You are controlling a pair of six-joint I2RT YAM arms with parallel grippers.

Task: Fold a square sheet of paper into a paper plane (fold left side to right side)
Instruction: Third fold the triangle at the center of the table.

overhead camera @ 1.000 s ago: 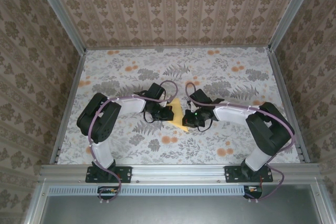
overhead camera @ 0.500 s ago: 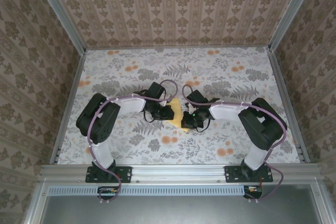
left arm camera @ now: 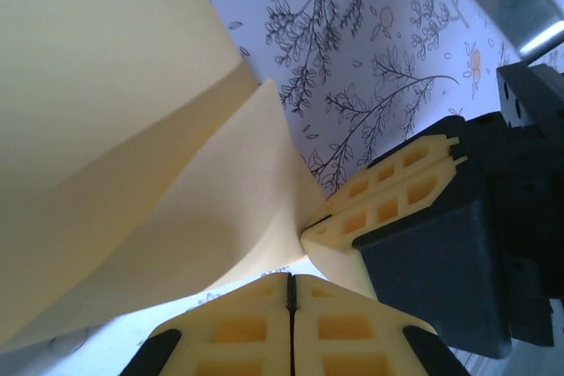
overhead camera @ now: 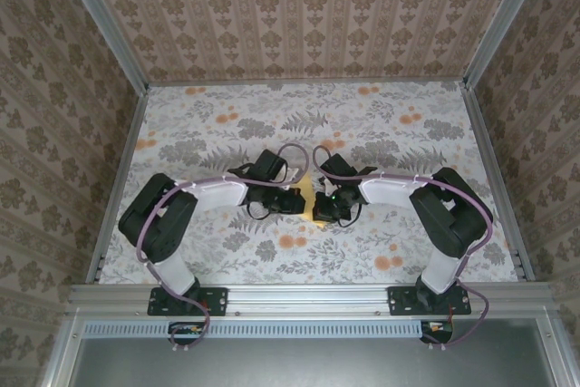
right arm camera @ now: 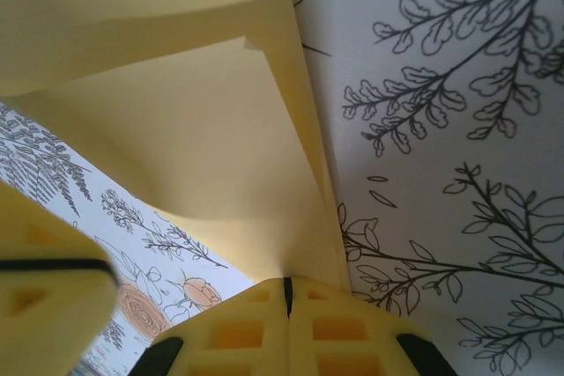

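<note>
The left end effector [left arm camera: 291, 283] and right end effector [right arm camera: 286, 288] are each pressed together, only the right one at the square sheet of paper [left arm camera: 132, 129], which bows up just ahead of their tips. Some creases exist, but the left-to-right fold looks unfinished, with no plane yet.

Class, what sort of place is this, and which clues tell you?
Probably a robot test cell, not a home: patterned walls in an aluminium frame, a floral tabletop, and a left arm and right arm bolted at its near edge, yellow paper between them.
</note>
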